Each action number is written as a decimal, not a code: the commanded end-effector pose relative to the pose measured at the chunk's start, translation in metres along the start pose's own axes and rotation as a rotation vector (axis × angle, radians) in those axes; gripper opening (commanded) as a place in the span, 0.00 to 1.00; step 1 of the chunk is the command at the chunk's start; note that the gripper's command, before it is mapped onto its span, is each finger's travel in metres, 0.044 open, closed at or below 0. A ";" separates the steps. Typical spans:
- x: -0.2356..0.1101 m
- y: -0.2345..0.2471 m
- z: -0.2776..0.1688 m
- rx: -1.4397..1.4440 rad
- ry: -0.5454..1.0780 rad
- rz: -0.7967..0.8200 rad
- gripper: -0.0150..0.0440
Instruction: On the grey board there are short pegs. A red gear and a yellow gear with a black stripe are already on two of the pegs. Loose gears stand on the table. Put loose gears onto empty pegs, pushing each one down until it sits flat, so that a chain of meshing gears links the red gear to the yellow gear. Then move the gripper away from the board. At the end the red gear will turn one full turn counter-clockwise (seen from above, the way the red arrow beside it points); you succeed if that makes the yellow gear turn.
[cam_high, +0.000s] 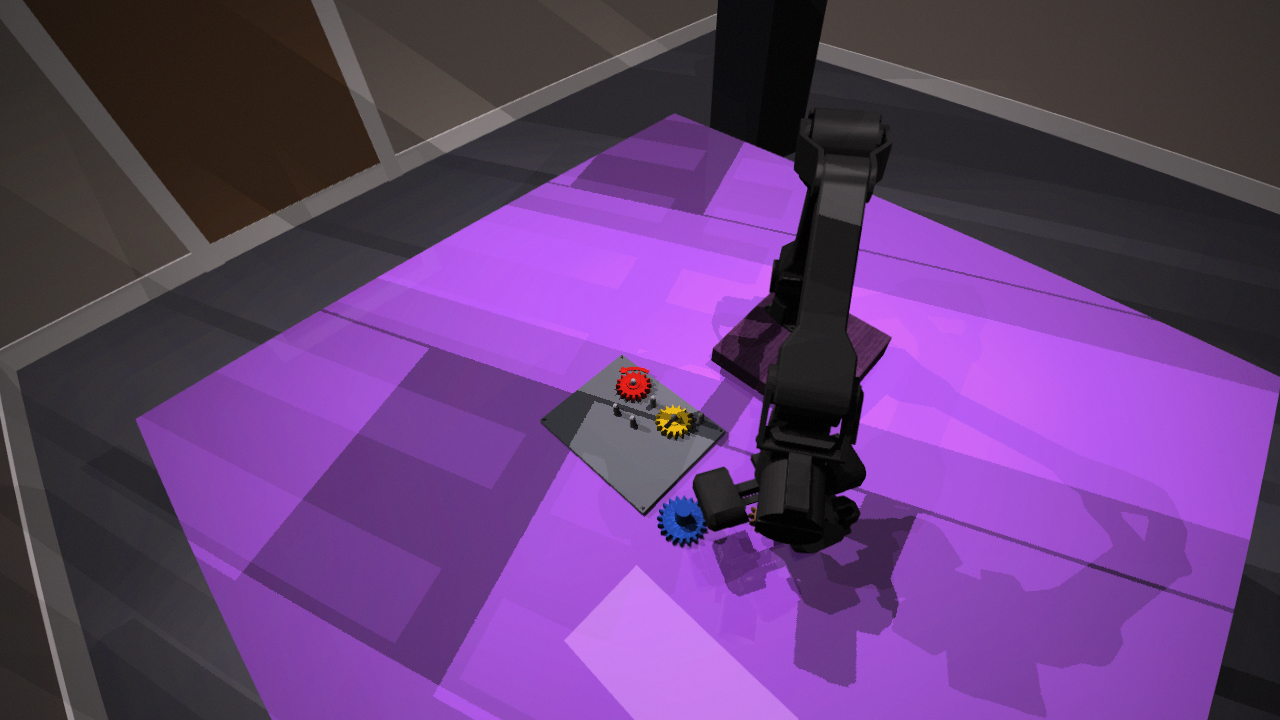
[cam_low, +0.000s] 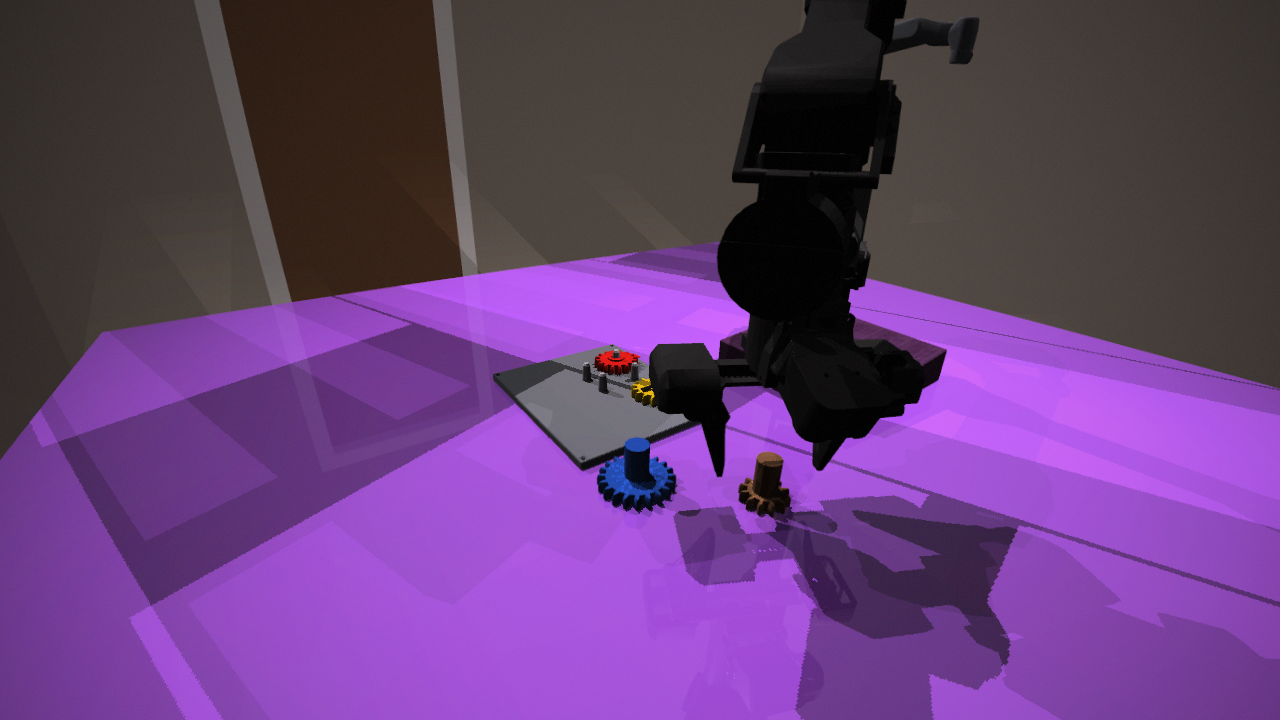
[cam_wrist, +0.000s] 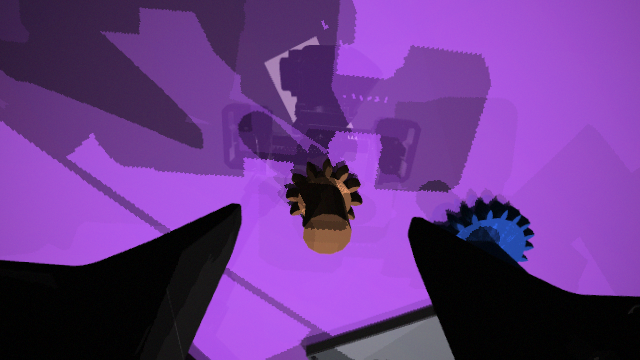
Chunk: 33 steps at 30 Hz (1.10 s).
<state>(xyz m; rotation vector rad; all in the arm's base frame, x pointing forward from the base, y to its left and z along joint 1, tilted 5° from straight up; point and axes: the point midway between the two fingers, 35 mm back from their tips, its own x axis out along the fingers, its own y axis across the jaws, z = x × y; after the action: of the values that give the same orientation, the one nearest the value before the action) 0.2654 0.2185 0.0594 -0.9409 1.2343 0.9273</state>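
1. Brown gear stands loose on the worktop, its handle upright.
2. Pincer spread wide above it, a fingertip to either side, gripping nothing.
3. Blue gear stands near, beside the grey board.

The top view looks steeply down from above at a slant, farthest out, with the board near the centre. The exterior view sits lower and nearer — it faces across the table, past the blue gear toward the board, with walls behind. Both share the whole board outline, partly covered in the exterior view. The wrist view is closest, looking down between the fingers at the brown gear — only a board corner enters its lower edge.
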 end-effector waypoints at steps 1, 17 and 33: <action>0.002 0.000 -0.001 -0.004 0.005 0.001 0.78; 0.002 0.000 -0.001 -0.004 0.005 0.001 0.26; -0.028 -0.004 0.006 -0.004 0.005 0.000 0.25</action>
<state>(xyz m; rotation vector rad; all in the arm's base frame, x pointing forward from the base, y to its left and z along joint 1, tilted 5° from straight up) 0.2673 0.2205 0.0810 -0.9433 1.2432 0.9290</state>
